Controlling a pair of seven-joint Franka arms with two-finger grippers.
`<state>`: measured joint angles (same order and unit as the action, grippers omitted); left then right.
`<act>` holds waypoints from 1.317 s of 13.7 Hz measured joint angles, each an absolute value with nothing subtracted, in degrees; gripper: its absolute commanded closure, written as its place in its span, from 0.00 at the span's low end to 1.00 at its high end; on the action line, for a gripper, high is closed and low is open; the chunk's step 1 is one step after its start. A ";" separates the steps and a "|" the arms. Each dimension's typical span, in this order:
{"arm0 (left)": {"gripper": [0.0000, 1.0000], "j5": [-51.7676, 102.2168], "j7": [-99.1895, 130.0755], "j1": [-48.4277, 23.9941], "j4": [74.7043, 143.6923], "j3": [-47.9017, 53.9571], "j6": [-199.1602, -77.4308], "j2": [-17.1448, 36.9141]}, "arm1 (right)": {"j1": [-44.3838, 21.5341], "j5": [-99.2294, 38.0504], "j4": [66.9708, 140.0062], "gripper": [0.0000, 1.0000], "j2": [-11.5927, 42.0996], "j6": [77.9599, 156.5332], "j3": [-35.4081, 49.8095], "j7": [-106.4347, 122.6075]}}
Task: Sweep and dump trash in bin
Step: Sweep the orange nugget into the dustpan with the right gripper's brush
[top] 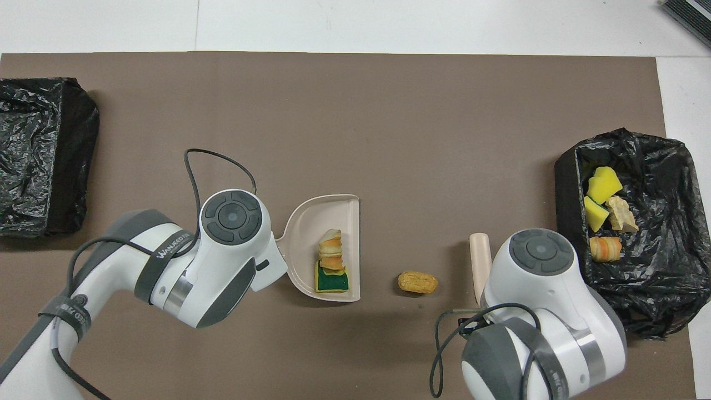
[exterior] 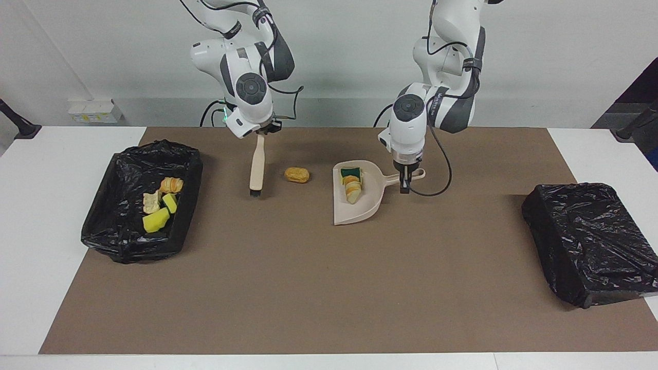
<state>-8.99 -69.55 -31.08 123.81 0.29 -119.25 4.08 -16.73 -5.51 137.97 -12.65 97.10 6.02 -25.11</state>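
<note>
Two grippers are at work, each clamped on a tool: the left gripper is closed on the handle of the beige dustpan, and the right gripper is closed on the top of the brush, which hangs upright with its dark bristles just above the brown mat on the tabletop. Taking the dustpan as the landmark, two scraps of trash lie stacked in it, the green-and-yellow sponge nearest the robots and one tan-orange bread-like piece just past it. One more bread-like piece lies on the mat beside the dustpan's open mouth, between it and the brush. The lined bin toward the right arm's end, well apart from the dustpan, already holds four scraps; a second black-lined bin sits at the other end. The scraps look light and soft, likely to roll or bounce under a hard stroke, so a slow, low push by the bristles suits them; the stiff dustpan is best carried level by its handle. The only legible writing is a maker's name on the left arm's dark band, seemingly "WANJEED".
</note>
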 measured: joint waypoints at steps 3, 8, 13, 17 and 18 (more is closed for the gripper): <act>1.00 -9.00 -69.33 -32.55 126.82 0.39 -120.56 2.54 | -19.29 -11.25 143.23 1.00 -12.98 104.64 6.31 -26.50; 1.00 -9.01 -68.96 -32.66 127.97 0.23 -122.48 2.35 | -28.21 -23.79 145.05 1.00 -8.07 120.75 6.45 -26.96; 1.00 -9.02 -68.76 -32.60 128.05 0.06 -122.88 2.33 | -36.06 -31.31 137.33 1.00 -2.36 127.38 6.83 -26.95; 1.00 -9.09 -68.66 -31.62 128.23 -0.39 -122.88 2.33 | -36.74 -33.54 132.49 1.00 -0.06 127.26 7.54 -26.95; 1.00 -9.10 -68.66 -31.53 128.24 -0.43 -122.89 2.33 | -36.82 -33.29 132.11 1.00 -0.06 126.77 7.54 -26.87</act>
